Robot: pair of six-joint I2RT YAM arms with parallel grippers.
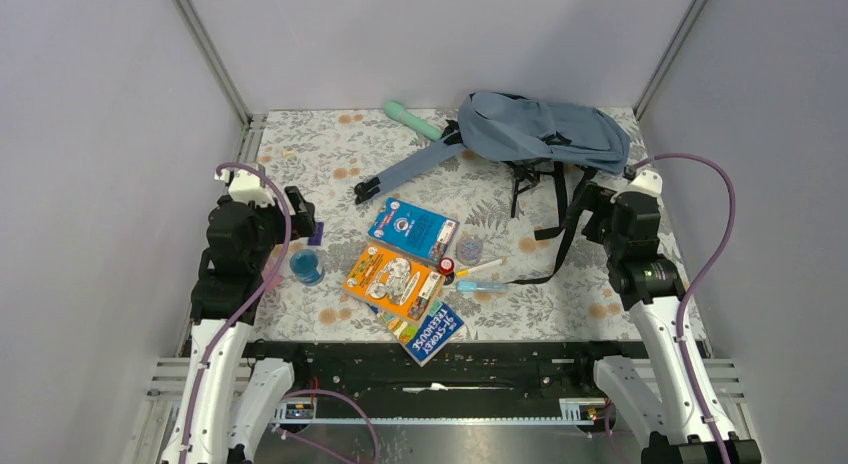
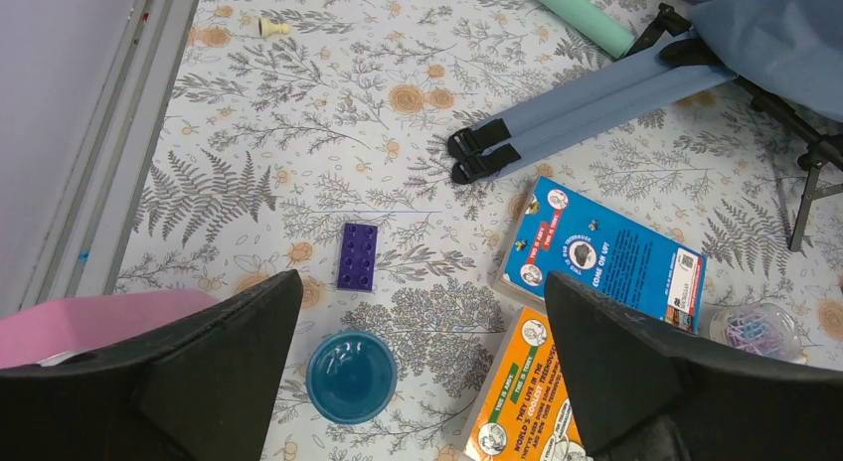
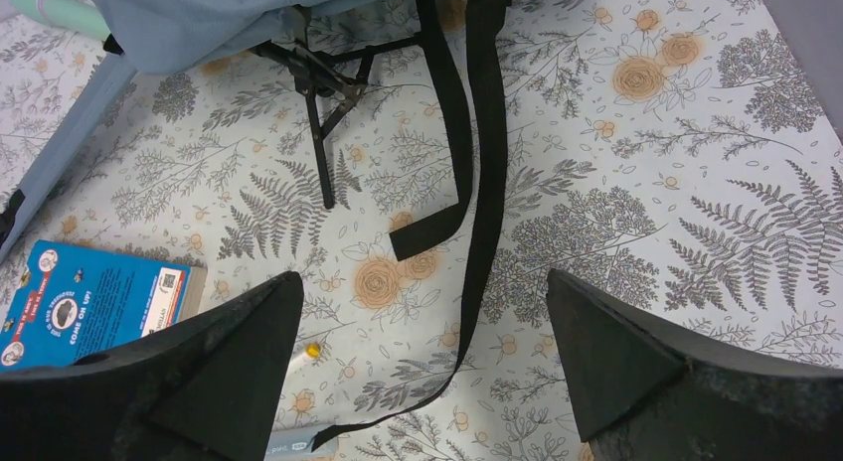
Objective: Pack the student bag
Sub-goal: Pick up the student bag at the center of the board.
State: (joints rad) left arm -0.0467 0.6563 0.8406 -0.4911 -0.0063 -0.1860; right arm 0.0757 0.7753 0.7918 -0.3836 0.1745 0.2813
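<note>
Floral table (image 1: pixel 300 154), grey walls. At far edge: bag (image 1: pixel 545 129), flat, probably nothing packed yet. Near side of bag: books (image 1: pixel 398 276), pens (image 1: pixel 480 277), cup (image 1: pixel 306 267), all still to load. Left fingers (image 1: pixel 303 216) wide, empty; right fingers (image 1: pixel 592 212) likewise, beside bag's straps (image 3: pixel 467 133).

Mat (image 2: pixel 249 113) open left of purple brick (image 2: pixel 357 255); bag straps (image 3: pixel 490 163) cross right side, seemingly flat.

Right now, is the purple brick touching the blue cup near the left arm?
Apart. The left wrist view shows the purple brick lying beyond the blue cup, with a strip of bare tablecloth plainly visible between them.
</note>
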